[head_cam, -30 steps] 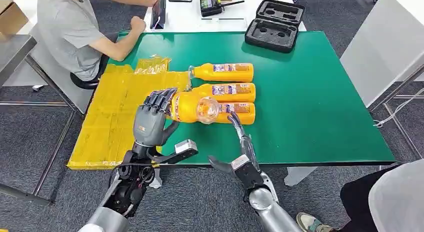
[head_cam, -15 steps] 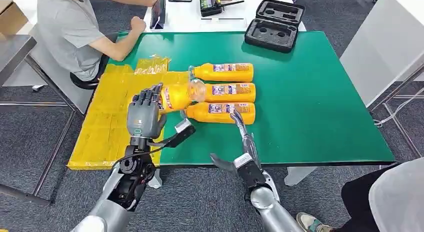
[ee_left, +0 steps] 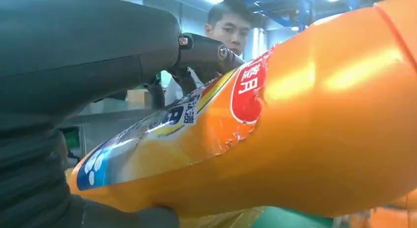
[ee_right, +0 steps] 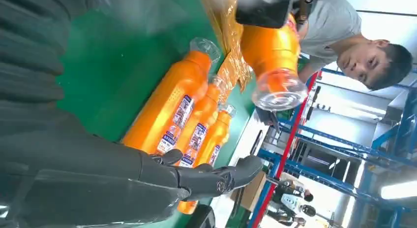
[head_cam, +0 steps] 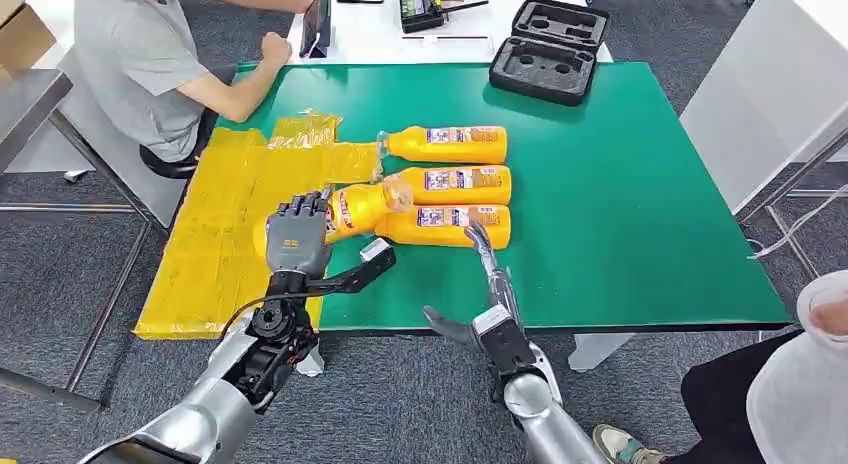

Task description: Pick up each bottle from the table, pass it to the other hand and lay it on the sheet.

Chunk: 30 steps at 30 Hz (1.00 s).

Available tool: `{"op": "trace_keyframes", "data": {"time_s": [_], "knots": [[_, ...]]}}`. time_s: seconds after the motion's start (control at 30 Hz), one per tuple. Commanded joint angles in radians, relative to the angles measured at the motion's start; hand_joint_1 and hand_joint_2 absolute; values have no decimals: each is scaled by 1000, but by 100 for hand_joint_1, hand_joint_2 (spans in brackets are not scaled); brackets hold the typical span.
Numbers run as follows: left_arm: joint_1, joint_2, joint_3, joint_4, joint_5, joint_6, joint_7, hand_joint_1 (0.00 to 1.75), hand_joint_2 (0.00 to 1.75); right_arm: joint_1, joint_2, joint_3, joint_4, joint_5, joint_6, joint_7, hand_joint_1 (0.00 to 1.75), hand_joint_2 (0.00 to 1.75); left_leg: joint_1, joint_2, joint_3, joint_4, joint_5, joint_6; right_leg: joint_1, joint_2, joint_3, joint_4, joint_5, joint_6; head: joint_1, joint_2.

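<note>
My left hand (head_cam: 297,241) grips an orange bottle (head_cam: 362,206) by its body, holding it on its side above the edge of the yellow sheet (head_cam: 240,224), clear cap end toward the table's middle. The same bottle (ee_left: 275,129) shows close up in the left wrist view, and as the bottle (ee_right: 273,56) in the right wrist view. Three more orange bottles lie side by side on the green table (head_cam: 620,204): far (head_cam: 450,144), middle (head_cam: 460,184), near (head_cam: 445,226). My right hand (head_cam: 490,274) is open, fingers stretched out beside the near bottle, holding nothing.
A seated person (head_cam: 150,64) in a grey shirt leans an arm on the table's far left corner. An open black foam case (head_cam: 550,49) lies at the back. Another person's sleeve (head_cam: 800,384) shows at the lower right. A white table with devices (head_cam: 400,14) stands behind.
My left hand has carried the bottle leftward and lower, toward the yellow sheet. The right hand has stayed almost still by the near bottle.
</note>
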Motion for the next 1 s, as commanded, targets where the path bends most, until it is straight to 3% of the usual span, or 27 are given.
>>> {"op": "trace_keyframes", "data": {"time_s": [0.03,0.37,1.0], "knots": [[-136,90,-180,167,-1,-69,56,175,175,-25,23,-7,16,-19,0,3,0,175,2,3,0,2,0,-2,2,2,0,0,1,-2,0,0],[-183,104,-183,209,-1,-126,12,175,175,-15,27,-6,8,-28,-1,3,0,175,1,1,0,1,0,-1,2,1,0,1,0,-1,0,0],[-189,112,-194,195,-1,-89,29,175,175,-5,19,-7,4,-27,-3,3,0,175,1,1,0,1,0,-1,2,0,0,0,0,-1,0,0]]}}
